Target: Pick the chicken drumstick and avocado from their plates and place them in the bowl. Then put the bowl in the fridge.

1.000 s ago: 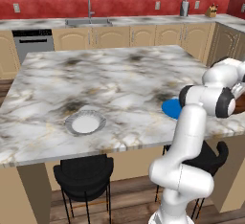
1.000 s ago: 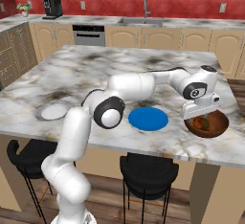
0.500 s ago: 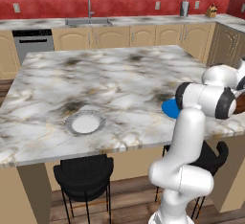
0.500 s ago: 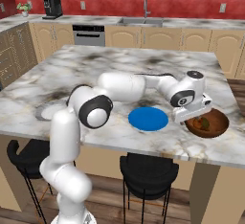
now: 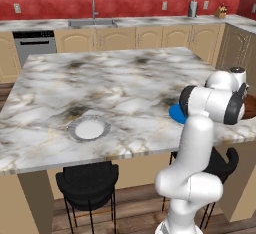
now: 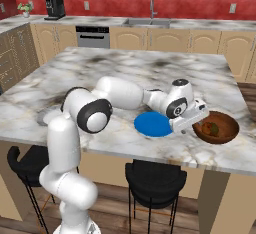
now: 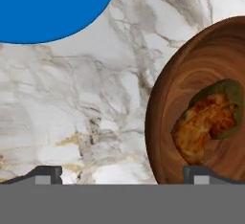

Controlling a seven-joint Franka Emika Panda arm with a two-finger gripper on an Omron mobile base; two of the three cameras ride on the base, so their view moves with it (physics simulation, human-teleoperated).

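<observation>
Even, bright rendered light is filling every view, casting only faint soft shadows under the marble bench. Nothing is glaring or blurring; edges are looking slightly pixelated, with no lens distortion.

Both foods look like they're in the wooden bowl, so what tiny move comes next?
Probably slide the open end effector sideways over the bowl's near rim to grip it: the drumstick and avocado already lie inside, and the rim sits beside one fingertip.
</observation>
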